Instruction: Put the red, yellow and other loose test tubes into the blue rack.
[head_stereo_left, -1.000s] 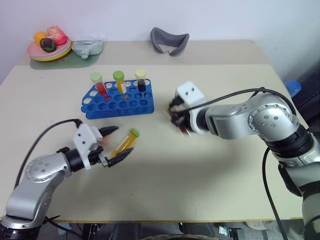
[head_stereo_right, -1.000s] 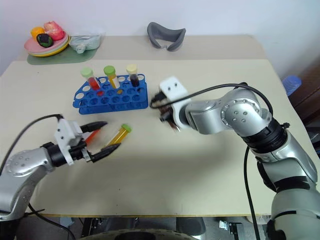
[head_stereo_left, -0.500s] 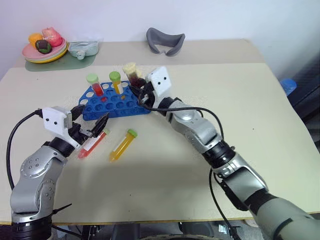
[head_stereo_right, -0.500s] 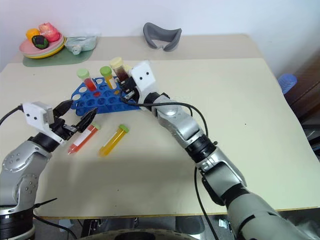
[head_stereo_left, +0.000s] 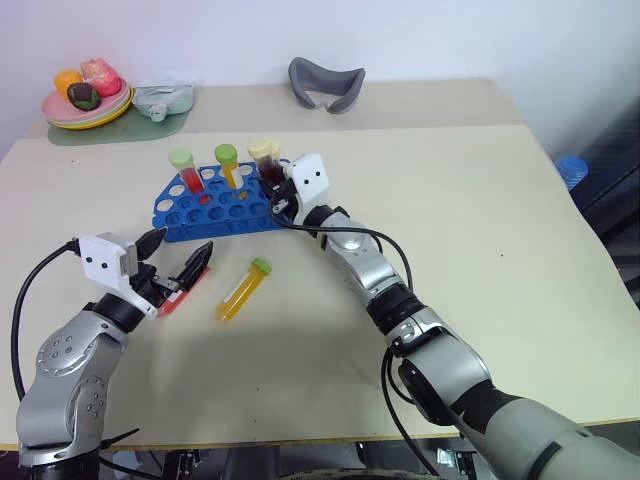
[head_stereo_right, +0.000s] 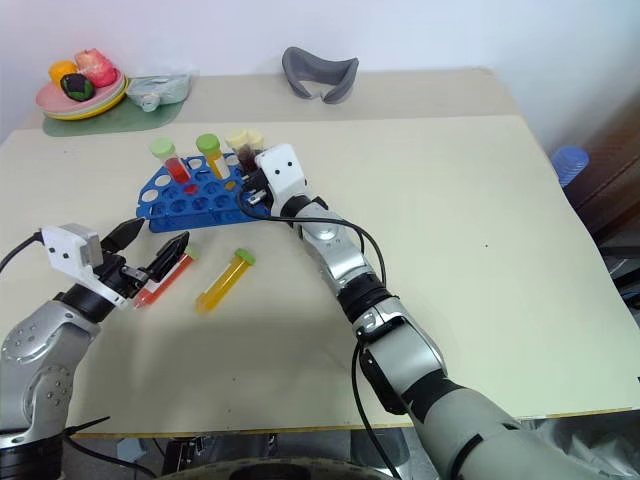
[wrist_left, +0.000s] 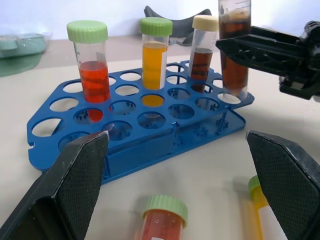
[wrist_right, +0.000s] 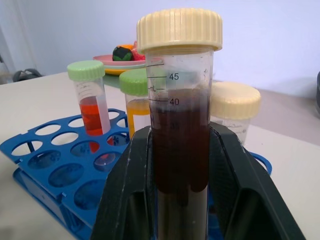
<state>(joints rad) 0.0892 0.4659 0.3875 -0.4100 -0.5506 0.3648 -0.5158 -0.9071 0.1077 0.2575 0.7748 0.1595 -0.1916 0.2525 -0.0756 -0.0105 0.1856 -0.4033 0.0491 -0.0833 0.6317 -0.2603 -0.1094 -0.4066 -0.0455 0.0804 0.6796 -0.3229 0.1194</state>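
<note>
Brown tube (wrist_right: 180, 150) — marked 45, mL, 40 — in right jaws

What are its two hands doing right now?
Left gripper: jaws open, holding nothing.
Right gripper: jaws shut on the dark brown tube.

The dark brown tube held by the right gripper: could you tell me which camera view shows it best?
The right wrist view: the dark brown tube stands upright between the black fingers, cream cap and printed scale plain. The left wrist view shows its lower part over the blue rack. In the head views it is small, beside the rack's standing tubes.
</note>
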